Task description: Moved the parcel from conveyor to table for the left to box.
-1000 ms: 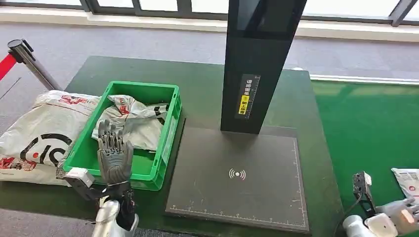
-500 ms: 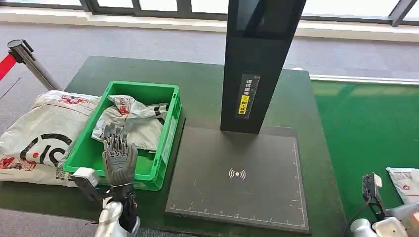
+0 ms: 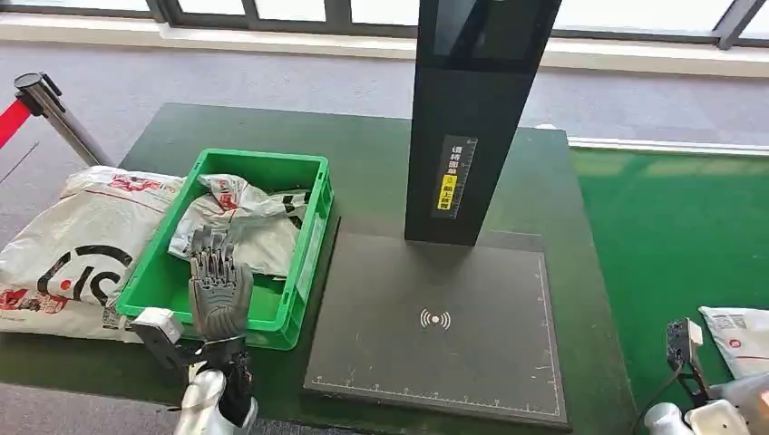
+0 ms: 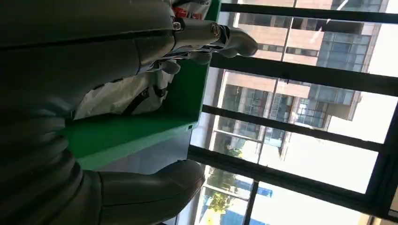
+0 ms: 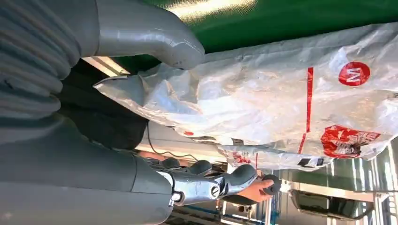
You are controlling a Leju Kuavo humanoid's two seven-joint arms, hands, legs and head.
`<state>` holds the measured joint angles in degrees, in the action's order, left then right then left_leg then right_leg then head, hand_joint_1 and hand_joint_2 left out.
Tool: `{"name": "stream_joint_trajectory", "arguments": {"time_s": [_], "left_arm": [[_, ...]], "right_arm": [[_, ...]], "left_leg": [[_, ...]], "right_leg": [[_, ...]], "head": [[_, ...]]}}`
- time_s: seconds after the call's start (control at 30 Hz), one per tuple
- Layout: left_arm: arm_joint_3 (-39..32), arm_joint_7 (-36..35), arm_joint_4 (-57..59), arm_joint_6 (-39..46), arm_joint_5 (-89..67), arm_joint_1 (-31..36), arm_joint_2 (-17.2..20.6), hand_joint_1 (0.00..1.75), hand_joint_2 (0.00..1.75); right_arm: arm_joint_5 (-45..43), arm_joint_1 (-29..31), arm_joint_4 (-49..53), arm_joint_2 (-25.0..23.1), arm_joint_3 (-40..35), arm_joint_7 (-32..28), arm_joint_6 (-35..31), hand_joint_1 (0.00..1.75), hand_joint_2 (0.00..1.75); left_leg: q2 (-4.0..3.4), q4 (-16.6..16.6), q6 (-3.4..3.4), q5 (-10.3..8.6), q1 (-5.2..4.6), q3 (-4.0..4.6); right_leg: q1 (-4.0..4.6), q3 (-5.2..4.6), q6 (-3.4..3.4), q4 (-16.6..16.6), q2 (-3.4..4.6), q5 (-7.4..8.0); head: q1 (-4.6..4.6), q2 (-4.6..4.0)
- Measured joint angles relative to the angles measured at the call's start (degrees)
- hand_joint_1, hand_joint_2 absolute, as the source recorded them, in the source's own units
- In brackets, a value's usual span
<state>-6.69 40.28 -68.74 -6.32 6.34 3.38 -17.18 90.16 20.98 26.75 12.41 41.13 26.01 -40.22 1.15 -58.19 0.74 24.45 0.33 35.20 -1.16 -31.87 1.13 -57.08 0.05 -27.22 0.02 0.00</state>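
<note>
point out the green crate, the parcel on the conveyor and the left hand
green crate (image 3: 308, 249): head view, right wall.
parcel on the conveyor (image 3: 739, 333): head view, its white plastic.
left hand (image 3: 218, 292): head view, back of the hand.

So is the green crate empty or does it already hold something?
Not empty: the green crate holds a crumpled white parcel bag at its far end.

White plastic parcel (image 3: 739, 337) with red print lies crumpled on the green conveyor (image 3: 680, 245) at far right (partly cut off by the frame edge).
</note>
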Motion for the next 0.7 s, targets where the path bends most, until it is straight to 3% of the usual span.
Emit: {"name": "stream_joint_trajectory", "arguments": {"time_s": [0.7], "left_arm": [[0.0, 0.0, -0.02, 0.02, 0.02, -0.03, 0.0, 0.0, 1.75]], "right_arm": [[0.02, 1.56, -4.2, 0.72, -0.46, 1.29, 0.0, 0.0, 1.75]], "left_leg": [[0.01, 0.0, 0.0, 0.0, 0.0, 0.0]], "right_leg": [[0.0, 0.02, 0.0, 0.0, 0.0, 0.0]], "head": [[0.0, 0.0]]}}
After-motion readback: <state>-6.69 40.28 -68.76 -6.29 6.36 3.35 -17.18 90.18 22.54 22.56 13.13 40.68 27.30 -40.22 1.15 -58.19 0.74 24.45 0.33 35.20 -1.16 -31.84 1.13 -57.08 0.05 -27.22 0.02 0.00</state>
